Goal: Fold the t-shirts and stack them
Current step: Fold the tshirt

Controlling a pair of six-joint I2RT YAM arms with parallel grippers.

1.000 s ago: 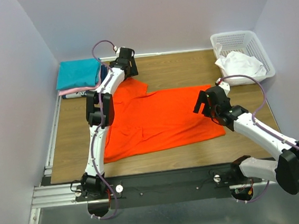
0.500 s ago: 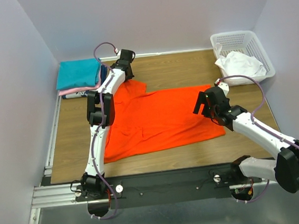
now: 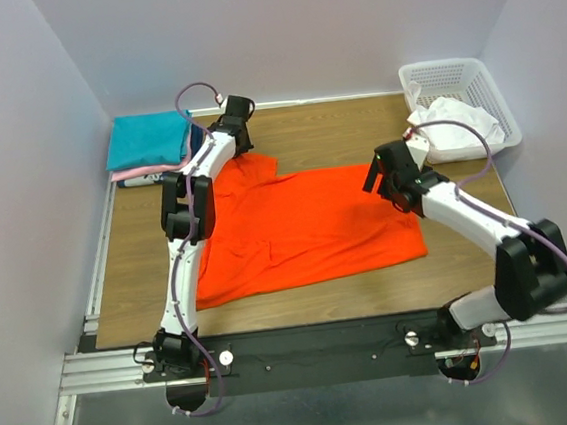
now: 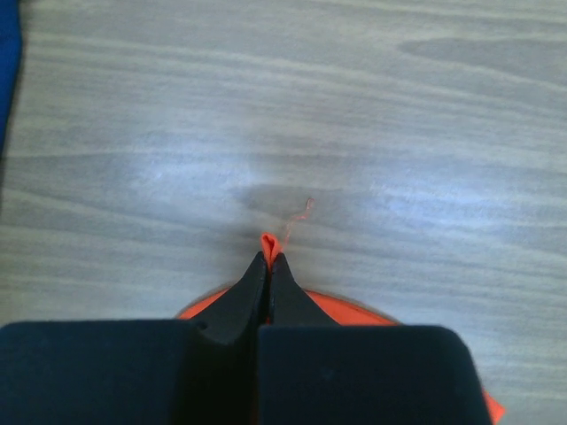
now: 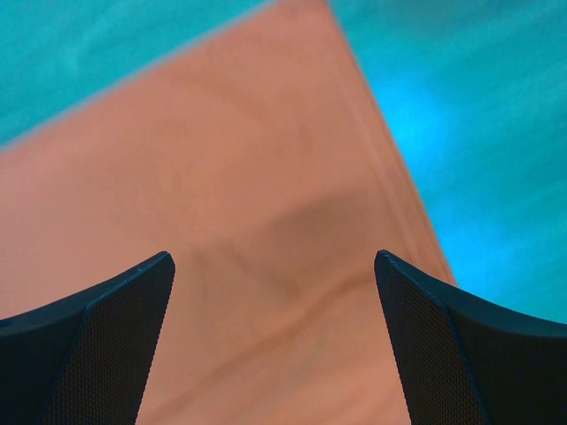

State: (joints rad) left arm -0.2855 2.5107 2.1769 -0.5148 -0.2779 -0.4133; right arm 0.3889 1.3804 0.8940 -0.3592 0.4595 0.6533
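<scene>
lying flat, orange-red t-shirt (image 3: pixel 305 225) runs left-right; left hand (image 4: pixel 268 261) pinches its edge; right hand (image 5: pixel 273 266) agape

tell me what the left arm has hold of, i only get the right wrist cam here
Observer: the left gripper is shut on a pinch of the orange-red t-shirt, at its far left sleeve.
Operator: anything stacked yet
Observer: yes, a folded teal t-shirt tops a pile in the far left corner, with a pink t-shirt edge showing under it.
Operator: more to fold
Observer: a crumpled white t-shirt spills over the near side of the white basket at far right.
</scene>
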